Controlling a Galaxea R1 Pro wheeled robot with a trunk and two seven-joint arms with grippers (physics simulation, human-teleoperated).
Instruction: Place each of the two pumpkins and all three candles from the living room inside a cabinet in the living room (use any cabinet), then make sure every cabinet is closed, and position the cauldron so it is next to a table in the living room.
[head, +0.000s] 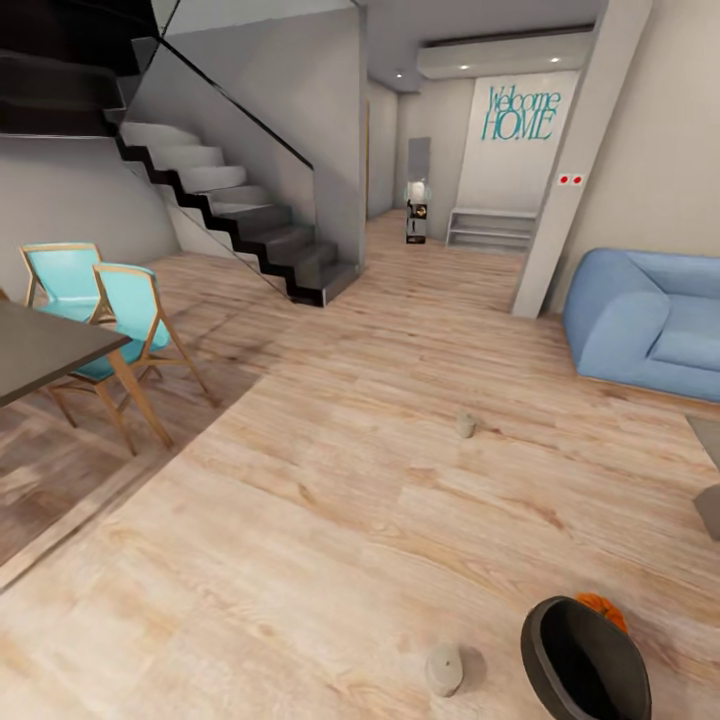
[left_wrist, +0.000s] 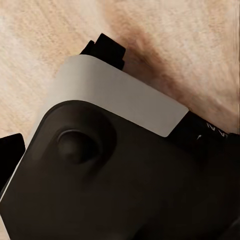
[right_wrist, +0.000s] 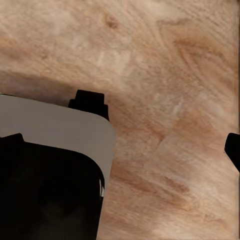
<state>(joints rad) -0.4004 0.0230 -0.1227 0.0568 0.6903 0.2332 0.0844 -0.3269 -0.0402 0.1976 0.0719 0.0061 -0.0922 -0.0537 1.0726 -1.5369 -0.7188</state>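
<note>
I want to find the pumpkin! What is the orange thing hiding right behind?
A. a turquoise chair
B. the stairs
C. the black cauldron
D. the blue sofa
C. In the head view, the pumpkin peeks out just behind the rim of the black cauldron on the wooden floor.

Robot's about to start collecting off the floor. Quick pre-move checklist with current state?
1. Nearest candle located: ok, on the wood floor just ahead, left of the cauldron.
2. Second candle located: ok, farther out on the floor, toward the blue sofa.
3. Third candle located: not ok, not found in these pictures.
4. Pumpkin access: not ok, only an orange sliver shows behind the cauldron rim.
5. Cabinet located: not ok, none identified ahead.
6. Jaws open and empty: ok, the wrist views show only floor and robot body between the spread fingers.
</note>
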